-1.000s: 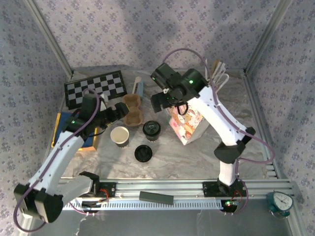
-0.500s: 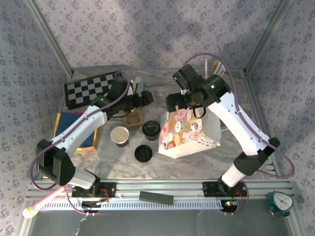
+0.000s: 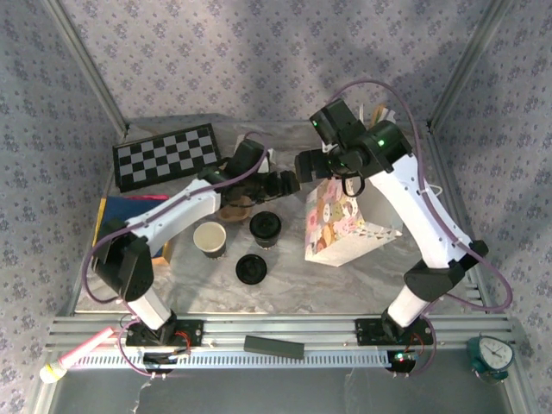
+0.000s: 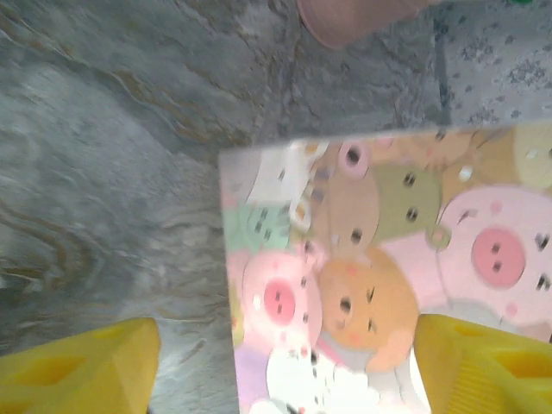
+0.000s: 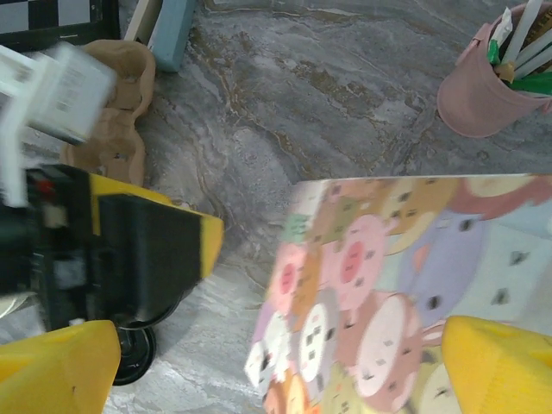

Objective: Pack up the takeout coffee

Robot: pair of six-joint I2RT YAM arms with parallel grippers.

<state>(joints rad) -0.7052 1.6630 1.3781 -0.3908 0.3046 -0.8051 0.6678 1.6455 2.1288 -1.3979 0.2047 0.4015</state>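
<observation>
Nearest in the top view: loose flat black lid (image 3: 251, 268), round and matte. At its 12 o'clock, takeout coffee (image 3: 266, 228), dark-sided and black-lidded, upright on grey marbled table (image 3: 285, 289), at 9 o'clock of the pig-print paper bag (image 3: 345, 226). Lidless cup (image 3: 210, 238) at the coffee's 9 o'clock. Left gripper (image 4: 280, 332) closing, yellow fingers spread, the bag's blurred corner between. Right gripper (image 5: 280, 328) likewise spread wide over the bag, grasping nothing. Moulded cardboard carrier (image 3: 233, 205) half hidden under the left arm. Farthest, cropped in the right wrist view, pink pot (image 5: 479, 103).
</observation>
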